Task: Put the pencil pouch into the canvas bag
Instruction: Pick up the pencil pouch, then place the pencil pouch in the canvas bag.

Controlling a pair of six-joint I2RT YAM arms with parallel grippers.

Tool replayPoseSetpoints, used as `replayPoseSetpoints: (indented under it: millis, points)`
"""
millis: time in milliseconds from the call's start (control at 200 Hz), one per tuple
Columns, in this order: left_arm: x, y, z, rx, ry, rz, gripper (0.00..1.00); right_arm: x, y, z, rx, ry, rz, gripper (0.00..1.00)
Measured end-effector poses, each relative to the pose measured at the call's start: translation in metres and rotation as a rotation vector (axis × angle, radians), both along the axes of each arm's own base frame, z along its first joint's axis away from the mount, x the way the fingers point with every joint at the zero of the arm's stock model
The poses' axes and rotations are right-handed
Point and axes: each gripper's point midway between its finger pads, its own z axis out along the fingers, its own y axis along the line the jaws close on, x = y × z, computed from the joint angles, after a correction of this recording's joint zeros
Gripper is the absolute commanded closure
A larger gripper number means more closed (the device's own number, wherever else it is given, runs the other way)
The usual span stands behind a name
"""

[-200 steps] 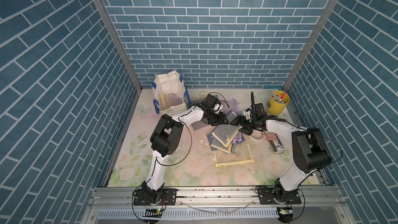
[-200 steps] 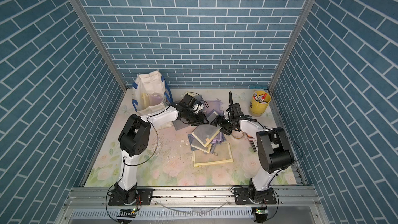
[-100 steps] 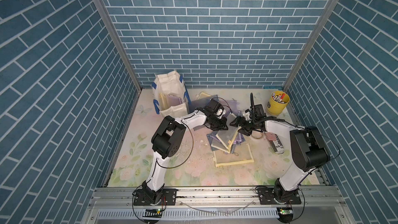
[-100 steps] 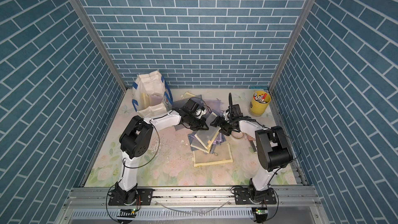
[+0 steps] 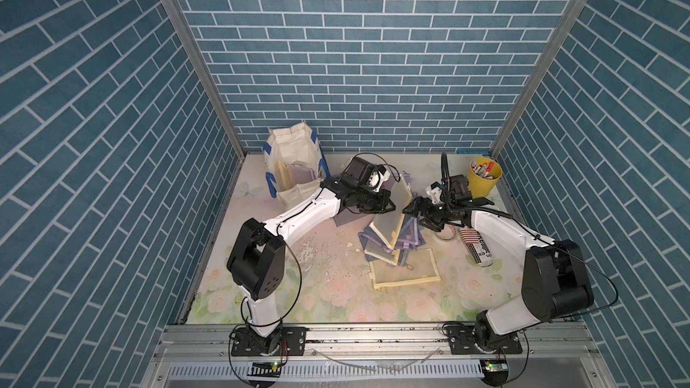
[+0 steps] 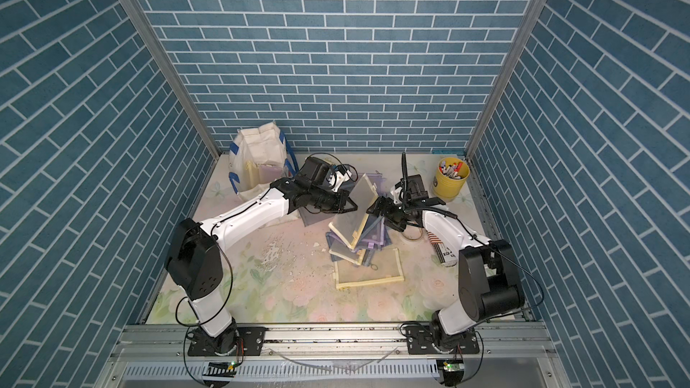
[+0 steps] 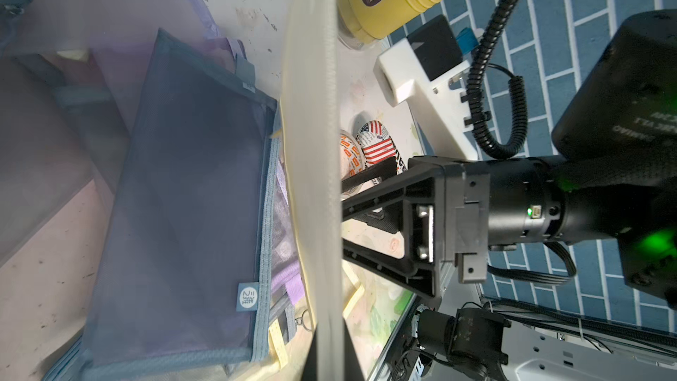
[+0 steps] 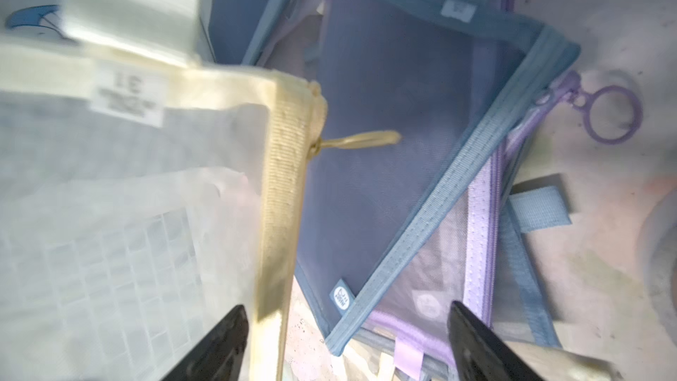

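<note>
Pencil pouch: we see it newly tipped up off the pile, mid-desk; grey mesh, pale yellow trim.
Left gripper: clamped on its edge.
Right gripper: spread wide, gripping nothing.
Canvas bag: far left corner.

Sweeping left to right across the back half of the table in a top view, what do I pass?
canvas bag → left pincer, shut on the pencil pouch → right pincer, open → yellow pen bucket.
</note>
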Motion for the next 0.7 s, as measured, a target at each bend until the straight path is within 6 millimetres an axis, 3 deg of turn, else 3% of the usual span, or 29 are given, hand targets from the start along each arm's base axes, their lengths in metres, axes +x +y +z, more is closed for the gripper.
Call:
replayPoseSetpoints:
  millis: [135,205,265,340,510,600,700]
  points:
    - [0.007,0.009,0.021,0.003,-0.026,0.028,1.00,0.004,0.001,0.026,0.012,-0.051,0.000,0.14]
    - [0.018,0.022,0.041,-0.002,-0.050,0.068,1.00,0.007,0.001,0.039,0.013,-0.072,0.001,0.14]
    - [0.031,0.040,0.062,-0.013,-0.079,0.119,1.00,0.010,0.002,0.049,0.000,-0.089,0.001,0.07]
    - [0.053,0.075,0.095,-0.034,-0.131,0.209,1.00,0.015,0.001,0.063,-0.035,-0.119,0.008,0.01]
    - [0.100,0.169,0.162,-0.058,-0.259,0.446,1.00,0.025,0.015,0.095,-0.091,-0.195,0.062,0.01]
    - [0.117,0.215,0.178,-0.061,-0.282,0.566,1.00,0.028,0.022,0.101,-0.105,-0.208,0.083,0.01]
    - [0.130,0.255,0.180,-0.070,-0.266,0.675,1.00,0.030,0.028,0.102,-0.114,-0.206,0.100,0.01]
